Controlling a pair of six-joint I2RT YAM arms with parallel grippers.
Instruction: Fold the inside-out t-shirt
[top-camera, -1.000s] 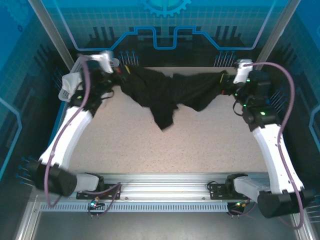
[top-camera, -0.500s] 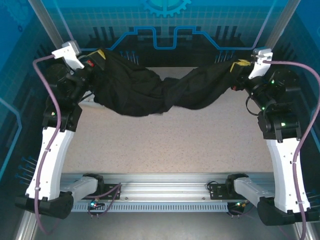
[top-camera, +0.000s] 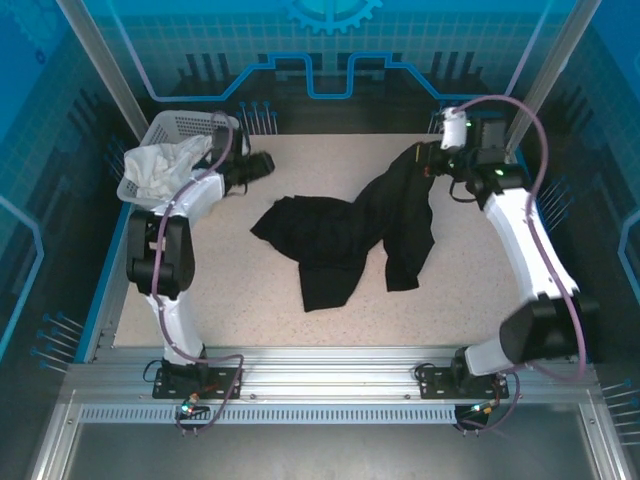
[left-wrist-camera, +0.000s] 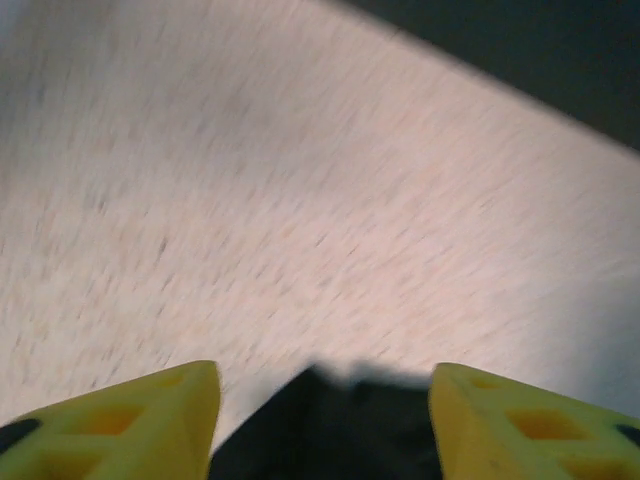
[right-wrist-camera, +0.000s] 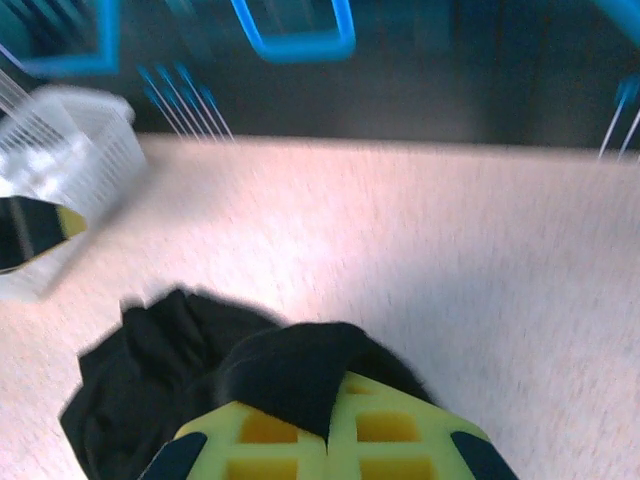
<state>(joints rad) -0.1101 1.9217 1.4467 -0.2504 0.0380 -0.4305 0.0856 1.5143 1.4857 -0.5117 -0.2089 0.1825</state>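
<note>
The inside-out t-shirt (top-camera: 340, 235) is black and lies crumpled across the middle of the table, with one end rising toward the far right. My right gripper (top-camera: 427, 162) is shut on that raised end. In the right wrist view a fold of the black fabric (right-wrist-camera: 290, 375) is pinched between the closed yellow fingers (right-wrist-camera: 400, 430) of the right gripper (right-wrist-camera: 328, 392). My left gripper (top-camera: 260, 163) hovers at the far left, apart from the shirt. It is open (left-wrist-camera: 322, 378), its yellow fingers (left-wrist-camera: 140, 420) spread wide, with blurred black cloth (left-wrist-camera: 330, 430) showing below the gap.
A white mesh basket (top-camera: 178, 125) holding a white cloth (top-camera: 160, 168) stands at the far left corner, close to my left arm; it also shows blurred in the right wrist view (right-wrist-camera: 70, 150). Bare speckled table (top-camera: 250, 310) lies in front of the shirt.
Both grippers held the shirt stretched high between them. The left gripper has opened and let go, and the shirt's left part has dropped onto the table. The right arm swung inward, still gripping.
</note>
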